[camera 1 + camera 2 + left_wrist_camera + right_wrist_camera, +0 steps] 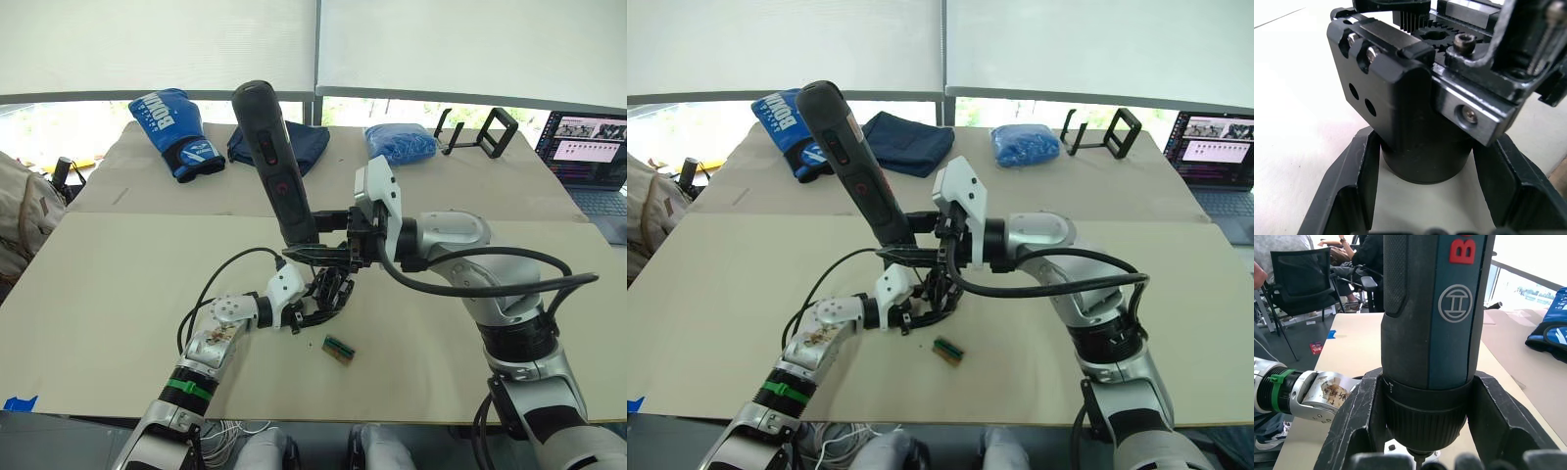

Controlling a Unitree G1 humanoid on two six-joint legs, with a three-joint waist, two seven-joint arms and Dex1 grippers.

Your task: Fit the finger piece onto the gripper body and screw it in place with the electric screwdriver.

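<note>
Left eye view: The bench (118,294) is a pale beige surface made of two boards meeting along a seam. At its far edge lie a blue boxing glove (176,132), a folded navy cloth (294,145), a blue crumpled bag (400,143) and black bracket stands (480,132). A laptop (593,157) sits at the far right corner. Bright windows with lowered white blinds run behind the bench. The right claw (318,253) clamps the electric screwdriver (274,157), which stands tilted with its butt up and away. The left claw (323,299) holds the gripper body (331,291) on the bench directly beneath the screwdriver. A small green-brown block (338,349) lies just beside it, toward the near edge.

Right eye view: Same layout. A backpack (645,211) rests off the bench's left side. The finger piece cannot be told apart from the dark mechanism.

Left wrist view: The two black fingers (1347,191) of the left claw close narrowly on either side of the round barrel of the gripper body, which stands on the pale surface. Screws and a toothed gear show on its top.

Right wrist view: The right claw's fingers (1498,416) grip the screwdriver's collar just above the chuck. Beyond the bench edge stand black office chairs (1300,276) on a grey floor, with seated people partly visible.
</note>
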